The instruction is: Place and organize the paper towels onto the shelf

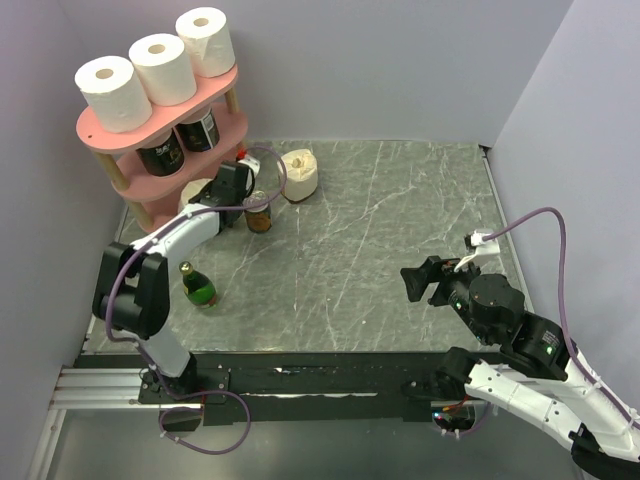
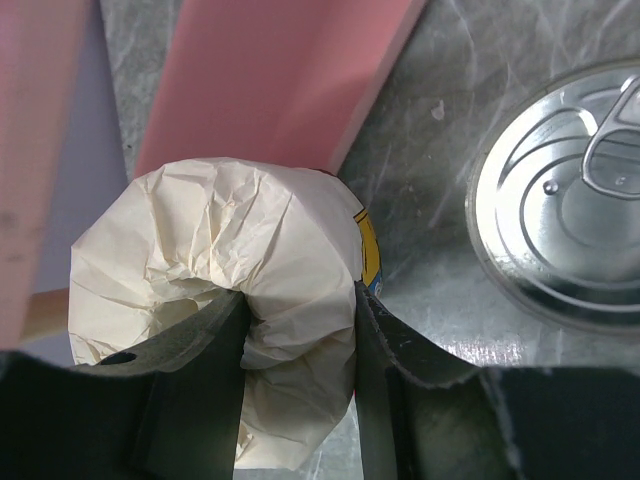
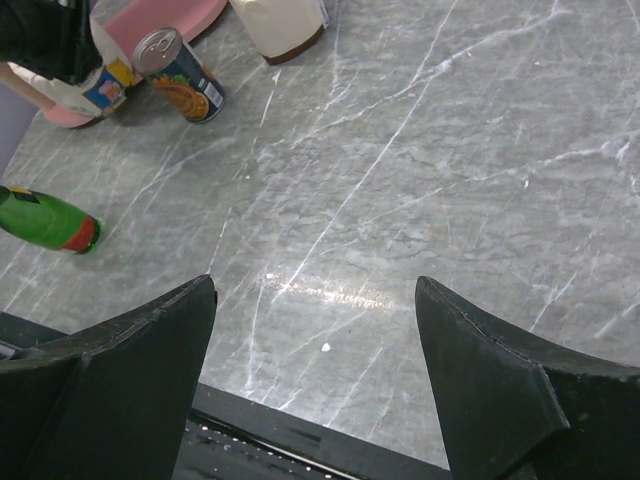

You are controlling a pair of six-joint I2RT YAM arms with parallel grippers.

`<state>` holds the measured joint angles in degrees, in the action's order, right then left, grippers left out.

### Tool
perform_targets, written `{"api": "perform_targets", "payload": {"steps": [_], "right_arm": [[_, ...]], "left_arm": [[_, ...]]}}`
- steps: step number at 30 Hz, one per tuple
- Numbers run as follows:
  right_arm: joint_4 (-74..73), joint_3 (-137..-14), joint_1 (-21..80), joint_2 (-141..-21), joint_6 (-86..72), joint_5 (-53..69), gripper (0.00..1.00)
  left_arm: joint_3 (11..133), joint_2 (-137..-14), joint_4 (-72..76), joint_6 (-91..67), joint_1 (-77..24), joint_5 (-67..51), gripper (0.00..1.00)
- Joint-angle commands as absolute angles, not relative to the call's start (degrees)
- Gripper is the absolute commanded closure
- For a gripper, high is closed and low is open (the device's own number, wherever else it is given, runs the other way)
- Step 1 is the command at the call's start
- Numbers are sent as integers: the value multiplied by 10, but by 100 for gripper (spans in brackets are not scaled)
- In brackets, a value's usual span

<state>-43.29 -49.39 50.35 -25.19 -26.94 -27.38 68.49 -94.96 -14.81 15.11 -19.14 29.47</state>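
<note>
Paper towel roll, crumpled, clamped in the left pincer, one finger in its hollow core and the other on its outer wall, with the pink shelf just beyond it and a can on the counter to the pincer's right. Three more rolls line the top tier above that pincer; another roll stands on the counter farther to its right. Right pincer: jaws apart, holding nothing, well away from the shelf.

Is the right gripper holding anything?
No, the right gripper is open, with only the bare marble table showing between its fingers.
</note>
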Motion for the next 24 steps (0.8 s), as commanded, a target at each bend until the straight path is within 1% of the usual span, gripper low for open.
{"api": "perform_targets", "payload": {"steps": [1,10,21,24], "right_arm": [[-424,-516,502,-252,-265,-293,12],[-419,-526,502,-254,-264,-301,12],[-422,-534,502,-263,-265,-307,12],[-425,-536,503,-265,-265,-306,12]], "left_arm": [[708,-970,-106,178,-188,319,61],[726,-996,-88,207,-178,342,60],[726,-1014,-35,251,-156,323,59],[725,-1019,-26,258,-153,324,57]]}}
